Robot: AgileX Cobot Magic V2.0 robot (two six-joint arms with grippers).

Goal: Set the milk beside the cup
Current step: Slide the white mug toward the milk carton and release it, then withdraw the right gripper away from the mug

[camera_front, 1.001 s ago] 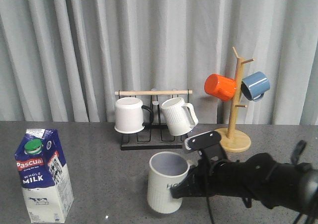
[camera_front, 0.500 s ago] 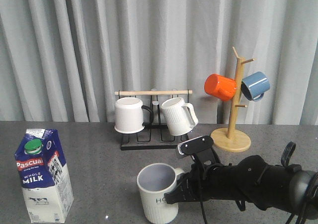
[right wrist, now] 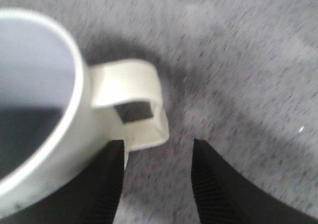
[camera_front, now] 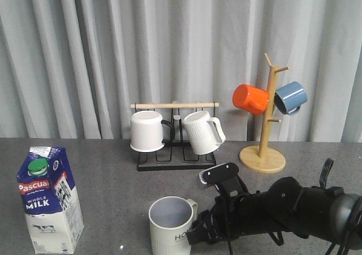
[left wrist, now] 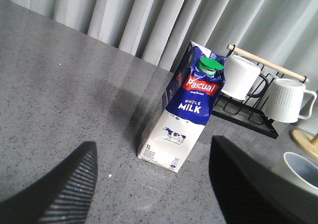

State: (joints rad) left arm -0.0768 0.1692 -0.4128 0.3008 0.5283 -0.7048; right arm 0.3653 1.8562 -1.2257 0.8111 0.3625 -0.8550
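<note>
My right gripper (right wrist: 154,182) stood apart just beside the cup's (camera_front: 169,225) handle, seemingly not gripping; my left gripper (left wrist: 151,184) gaped before the milk (left wrist: 188,107).

One milk (camera_front: 48,198) carton, five cups — one lettered cup (camera_front: 171,225), two white (camera_front: 147,130), one orange (camera_front: 250,98), one blue (camera_front: 291,97) — and two racks (camera_front: 172,153)

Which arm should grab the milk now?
Left. Its open gripper already faces the milk, which stands at the table's left. The right gripper is at the cup.
</note>
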